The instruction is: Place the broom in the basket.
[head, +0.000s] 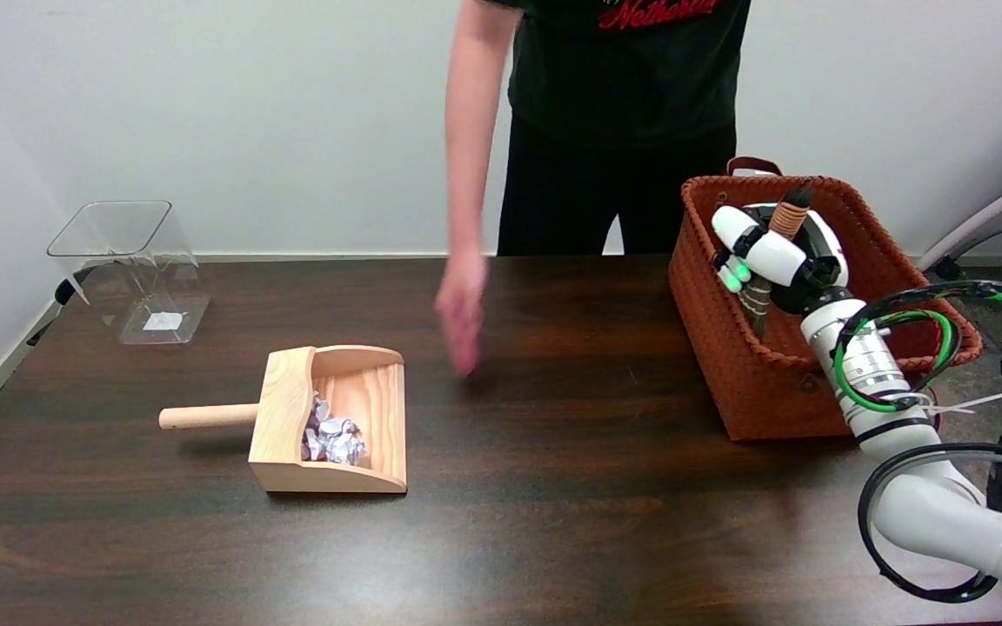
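Note:
A woven orange-brown basket stands at the table's right side. My right hand hovers over its inside, fingers wrapped around the small broom. The broom's brown wound handle sticks up above the hand, and its bristle end points down into the basket. Whether the bristles touch the basket floor is hidden by the basket's wall.
A wooden dustpan with crumpled foil balls lies left of centre, handle pointing left. A clear plastic bin stands at the far left. A person stands behind the table, one hand hanging over its middle.

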`<state>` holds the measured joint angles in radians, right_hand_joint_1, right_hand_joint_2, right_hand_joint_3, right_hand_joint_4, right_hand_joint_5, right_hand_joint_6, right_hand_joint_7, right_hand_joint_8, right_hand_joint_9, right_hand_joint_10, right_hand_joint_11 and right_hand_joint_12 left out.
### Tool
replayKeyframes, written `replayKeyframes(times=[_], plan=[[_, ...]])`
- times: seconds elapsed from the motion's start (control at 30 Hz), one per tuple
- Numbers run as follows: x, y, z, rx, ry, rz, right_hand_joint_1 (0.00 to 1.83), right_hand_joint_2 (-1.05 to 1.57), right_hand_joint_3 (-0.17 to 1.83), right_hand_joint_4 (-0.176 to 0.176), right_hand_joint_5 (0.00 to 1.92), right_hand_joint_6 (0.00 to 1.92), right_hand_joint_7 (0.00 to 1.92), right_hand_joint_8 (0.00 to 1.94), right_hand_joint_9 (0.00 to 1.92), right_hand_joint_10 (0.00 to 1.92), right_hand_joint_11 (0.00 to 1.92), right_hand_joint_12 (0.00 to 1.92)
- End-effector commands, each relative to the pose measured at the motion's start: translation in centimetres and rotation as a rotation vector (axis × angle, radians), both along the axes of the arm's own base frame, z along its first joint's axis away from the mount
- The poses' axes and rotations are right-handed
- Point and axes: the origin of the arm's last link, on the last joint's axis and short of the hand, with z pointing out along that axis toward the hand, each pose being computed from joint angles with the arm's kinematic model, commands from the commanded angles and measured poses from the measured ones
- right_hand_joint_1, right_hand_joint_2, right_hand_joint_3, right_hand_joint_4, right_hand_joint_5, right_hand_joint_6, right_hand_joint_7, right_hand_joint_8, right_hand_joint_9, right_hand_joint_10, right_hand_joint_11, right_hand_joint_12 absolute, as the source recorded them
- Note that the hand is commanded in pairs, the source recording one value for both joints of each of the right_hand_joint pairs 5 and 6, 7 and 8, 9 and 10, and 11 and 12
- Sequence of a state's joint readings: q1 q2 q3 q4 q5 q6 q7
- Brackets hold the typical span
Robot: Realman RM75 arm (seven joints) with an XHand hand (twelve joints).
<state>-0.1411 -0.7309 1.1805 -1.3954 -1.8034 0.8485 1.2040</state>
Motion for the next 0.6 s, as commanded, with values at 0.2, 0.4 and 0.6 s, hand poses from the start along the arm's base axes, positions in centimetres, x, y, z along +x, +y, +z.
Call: replayKeyframes(times=[0.2, 0.4, 0.6], plan=[[0.0, 0.7, -0.4, -0.008, 0.007, 0.054, 1.04, 0.08, 1.29, 0.000, 0.78, 0.78, 1.38, 1.38, 1.25, 1.25, 1.10, 1.10], [0.2, 0.7, 0.3, -0.029, 0.021, 0.062, 1.07, -0.09, 1.30, 0.000, 0.31, 0.31, 1.00, 1.00, 0.91, 0.91, 0.90, 0.90], [0.5, 0.6, 1.7, -0.067, 0.038, 0.071, 1.07, -0.10, 1.28, 0.000, 0.24, 0.24, 0.86, 0.86, 0.79, 0.79, 0.84, 0.84]])
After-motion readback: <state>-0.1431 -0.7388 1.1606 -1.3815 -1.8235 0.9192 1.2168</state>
